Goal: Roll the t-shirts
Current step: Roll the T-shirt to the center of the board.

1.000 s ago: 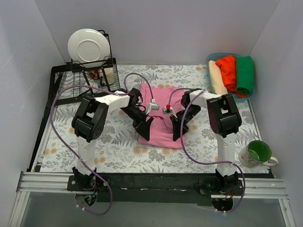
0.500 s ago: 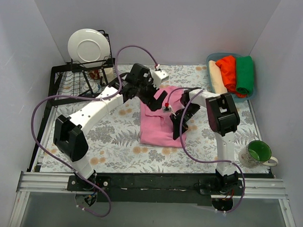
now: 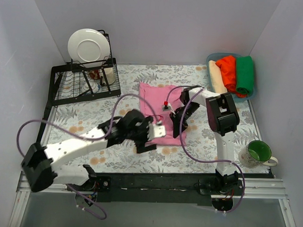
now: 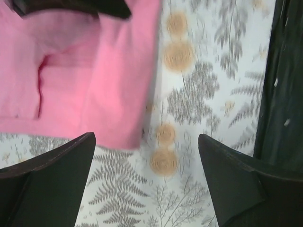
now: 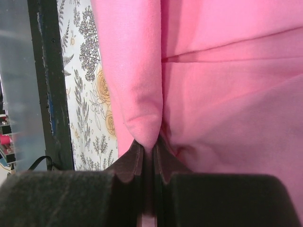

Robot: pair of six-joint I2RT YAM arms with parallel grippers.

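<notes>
Three rolled t-shirts (image 3: 232, 74): bin (image 3: 211, 58) | mug (image 3: 258, 152): near right | left arm (image 3: 80, 146) overlaps pink t-shirt (image 3: 157, 96)

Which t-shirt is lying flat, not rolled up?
The pink t-shirt, spread on the table; the cream t-shirt, red-orange t-shirt and green t-shirt lie rolled in the blue tub.

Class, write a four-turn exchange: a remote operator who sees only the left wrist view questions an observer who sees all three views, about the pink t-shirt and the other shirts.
Operator: Is the right gripper holding the pink t-shirt?
Observer: Yes. Its jaws are shut on a pinched fold of the cloth.
Operator: Where are the other shirts?
Observer: In the blue basket at the table's far right corner: a cream shirt, a red-orange shirt and a green shirt, side by side.
</notes>
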